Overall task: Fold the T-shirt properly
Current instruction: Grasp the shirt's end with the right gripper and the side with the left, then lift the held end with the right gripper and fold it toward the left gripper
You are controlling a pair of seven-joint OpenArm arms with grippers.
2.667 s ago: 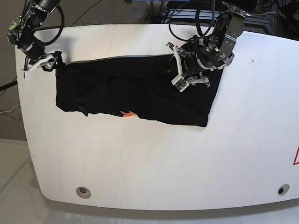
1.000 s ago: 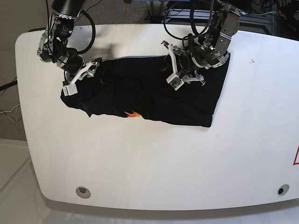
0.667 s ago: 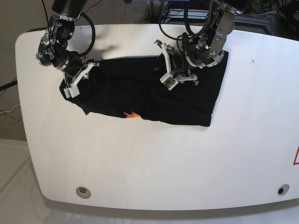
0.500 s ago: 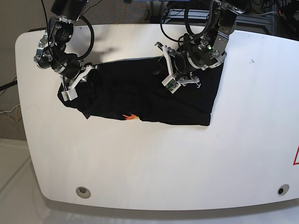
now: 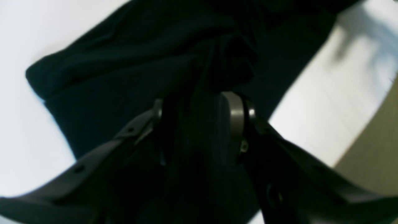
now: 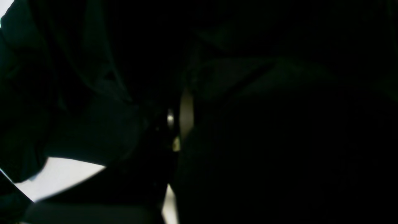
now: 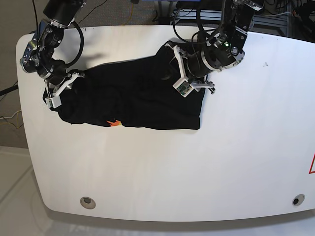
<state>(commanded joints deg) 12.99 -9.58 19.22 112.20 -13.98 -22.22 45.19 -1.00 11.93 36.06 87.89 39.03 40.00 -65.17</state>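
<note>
From here I see the black cloth T-shirt with its orange print bunched across the white table. The black-and-silver left gripper hangs above it, fingers apart; the matching right gripper is at its other end, its grip impossible to tell.

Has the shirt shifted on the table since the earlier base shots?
Yes: in the base view, the T-shirt has slid toward the picture's left, judged against the table's round inset.
</note>
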